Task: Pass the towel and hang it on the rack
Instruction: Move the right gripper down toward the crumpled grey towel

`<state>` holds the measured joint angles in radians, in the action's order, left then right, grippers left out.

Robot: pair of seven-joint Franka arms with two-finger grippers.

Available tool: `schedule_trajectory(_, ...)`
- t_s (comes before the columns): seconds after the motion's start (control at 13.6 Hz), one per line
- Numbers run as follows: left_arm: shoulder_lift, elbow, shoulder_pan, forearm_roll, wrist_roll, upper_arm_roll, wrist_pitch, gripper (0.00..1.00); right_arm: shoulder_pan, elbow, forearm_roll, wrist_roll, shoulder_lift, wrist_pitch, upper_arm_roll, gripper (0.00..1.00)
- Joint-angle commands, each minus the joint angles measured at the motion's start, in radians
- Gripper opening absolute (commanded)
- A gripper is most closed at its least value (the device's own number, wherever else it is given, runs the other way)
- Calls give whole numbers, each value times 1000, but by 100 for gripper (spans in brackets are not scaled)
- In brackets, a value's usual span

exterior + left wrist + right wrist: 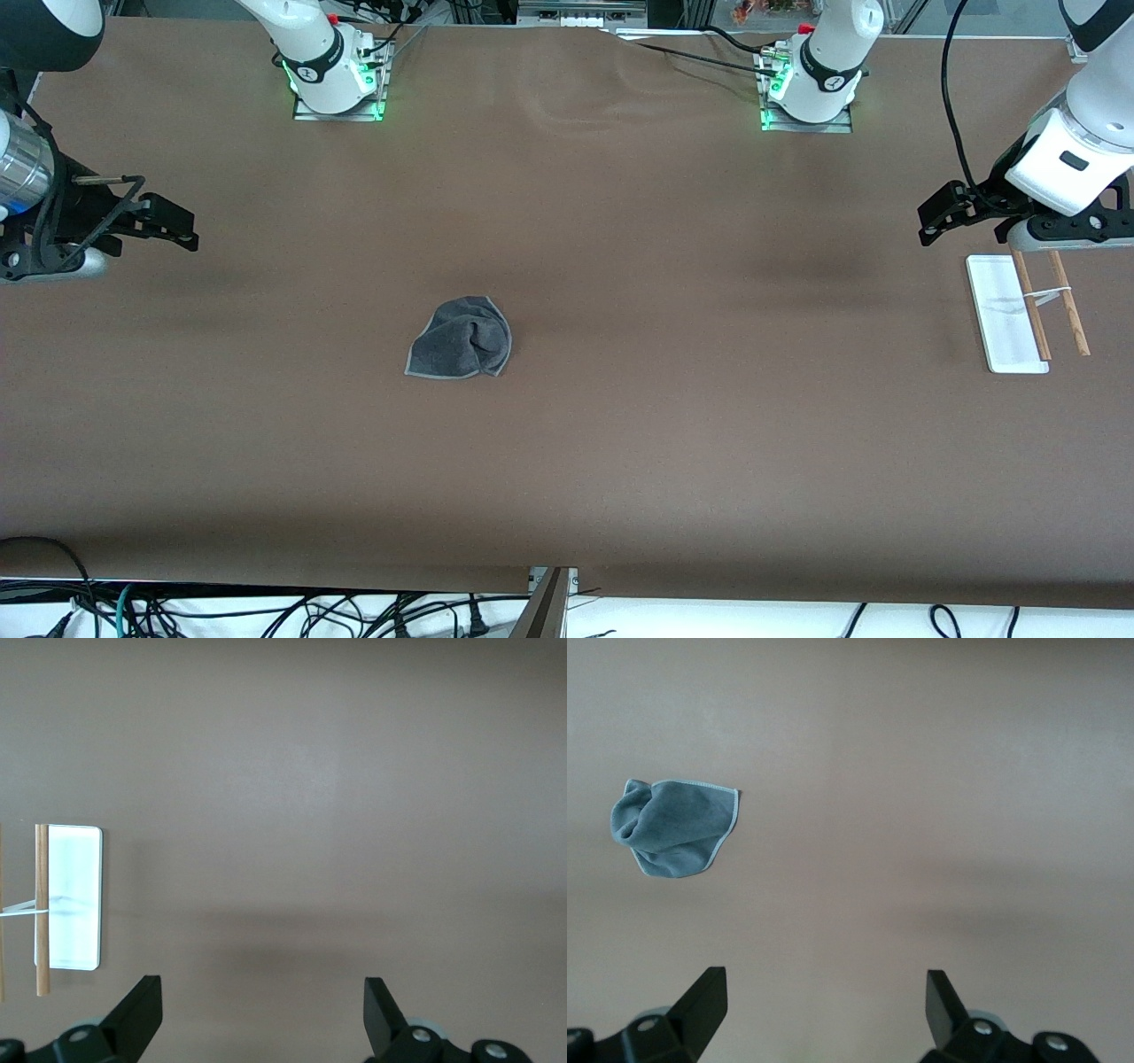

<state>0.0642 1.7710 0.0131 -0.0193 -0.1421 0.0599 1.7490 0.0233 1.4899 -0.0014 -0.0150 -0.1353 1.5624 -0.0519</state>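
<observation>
The right claw (182, 226) hung over the brown tabletop (620, 443) at the right arm's end, its fingers (700, 1005) spread wide apart and holding nothing. That arm was moving, with only bare surface under its fingertips.

Toward the middle of the tabletop, somewhat closer to the right arm's end, lay the towel (461, 338). It was a dark grey cloth with a paler edge trim, crumpled into a loose heap and resting flat on the surface, well apart from both claws. In the right wrist view it (671, 827) showed off to one side of the open fingers.

At the left arm's end stood the rack (1005, 315), its flat white base on the tabletop with two thin wooden rods (1032, 306) and a small white crosspiece. The left claw (935, 217) hung near the rack's farther end, fingers (137, 1014) likewise spread apart and empty.
</observation>
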Motion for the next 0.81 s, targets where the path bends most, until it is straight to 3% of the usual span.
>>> schedule_trajectory(0.0, -9, -27, -4, 10, 22, 4, -22, 100, 29, 4, -6, 3, -77, -12, -2, 99)
schedule_trajectory(0.15, -9, -27, -4, 10, 22, 6, -22, 100, 67, 4, -2, 21, -183, 66, -2, 99)
schedule_trajectory(0.51, -9, -27, -4, 9, 22, 8, -22, 100, 170, 13, 41, 140, -442, 423, -2, 99)
schedule_trajectory(0.74, -9, -27, -4, 7, 22, 11, -22, 100, 222, 15, 43, 257, -539, 547, -2, 99)
